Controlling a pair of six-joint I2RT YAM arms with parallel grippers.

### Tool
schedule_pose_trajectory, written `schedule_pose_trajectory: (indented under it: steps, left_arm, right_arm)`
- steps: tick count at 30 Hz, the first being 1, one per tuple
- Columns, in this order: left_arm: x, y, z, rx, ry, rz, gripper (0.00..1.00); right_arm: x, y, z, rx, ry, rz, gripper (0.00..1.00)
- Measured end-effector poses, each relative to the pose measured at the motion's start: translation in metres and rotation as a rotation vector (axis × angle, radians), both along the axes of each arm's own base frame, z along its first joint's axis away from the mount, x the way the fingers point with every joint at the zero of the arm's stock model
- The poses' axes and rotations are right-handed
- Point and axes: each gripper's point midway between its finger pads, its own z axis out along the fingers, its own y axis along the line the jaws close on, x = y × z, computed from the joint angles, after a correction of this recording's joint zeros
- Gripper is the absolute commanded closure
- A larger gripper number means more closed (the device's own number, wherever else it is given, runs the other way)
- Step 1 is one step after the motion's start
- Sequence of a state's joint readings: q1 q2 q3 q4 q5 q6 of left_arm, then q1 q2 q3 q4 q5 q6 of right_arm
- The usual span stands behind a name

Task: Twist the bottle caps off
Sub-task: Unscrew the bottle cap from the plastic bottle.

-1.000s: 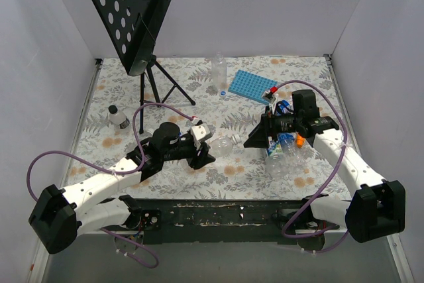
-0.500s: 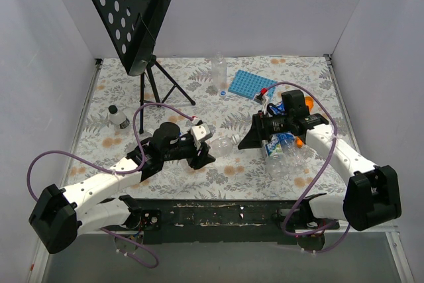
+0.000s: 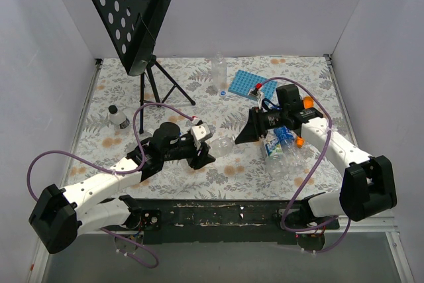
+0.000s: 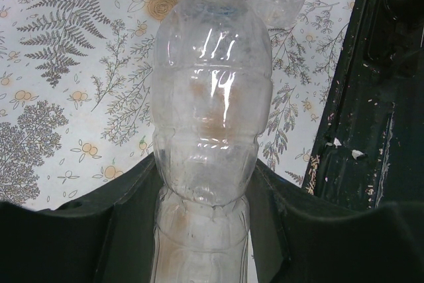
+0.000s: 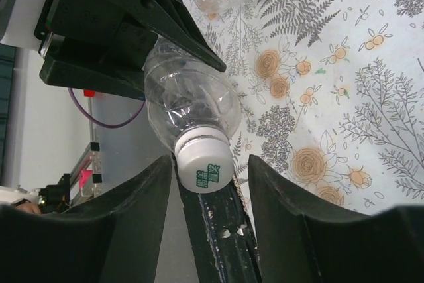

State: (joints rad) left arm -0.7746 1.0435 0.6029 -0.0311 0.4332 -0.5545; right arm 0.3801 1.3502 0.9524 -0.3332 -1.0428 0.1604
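Cap (image 5: pixel 204 165): white, green print on top, seated on the neck of a clear, unlabelled bottle (image 4: pixel 212 97). The bottle is held on its side above mid-table, toward the near edge, with its neck pointing at the right arm. Left end effector (image 3: pixel 209 145) is clamped on the bottle's body, one finger on each side. Right end effector (image 5: pixel 212 160) is not clamped: its jaws stand either side of the cap, one finger at or almost at the rim, with a thin gap at the other. The bottle hangs well clear of the table (image 3: pixel 298 71). The table is covered by a floral cloth. A heap of bottles (image 3: pixel 281 154) lies under the right arm, clear, some with blue-and-white labels. A blue tray (image 3: pixel 246 85) sits behind the right end effector, toward the back. A bottle (image 3: pixel 218 67) lies on its side just left of the tray. A black stand (image 3: pixel 129 18) is at back left. A small bottle (image 3: pixel 118 118) with a dark top stands upright near the left edge, well apart from the rest.
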Motion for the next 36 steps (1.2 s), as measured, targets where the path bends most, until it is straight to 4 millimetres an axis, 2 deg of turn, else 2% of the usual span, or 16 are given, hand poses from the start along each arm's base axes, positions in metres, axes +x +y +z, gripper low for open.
schedule_pose_trajectory:
  steps: [10,17,23,31,36]
  left_arm:
    - [-0.001,-0.001,0.001,-0.003,-0.001,-0.005,0.96]
    - [-0.008,-0.003,0.006,-0.025,0.003,-0.046,0.97]
    - [-0.017,-0.004,0.011,-0.052,0.006,-0.089,0.97]
    - [-0.021,-0.004,0.004,-0.035,0.023,-0.112,0.96]
    - [-0.018,-0.004,0.004,-0.033,0.013,-0.099,0.96]
  right_arm:
    - [-0.004,0.001,0.005,0.029,-0.004,0.031,0.98]
    - [-0.016,-0.004,0.011,0.085,-0.198,0.196,0.99]
    - [-0.025,-0.005,0.018,0.079,-0.554,0.439,0.99]
    - [-0.033,-0.009,0.010,-0.033,-1.174,0.733,0.99]
    - [-0.024,-0.007,0.009,-0.087,-1.342,0.792,0.99]
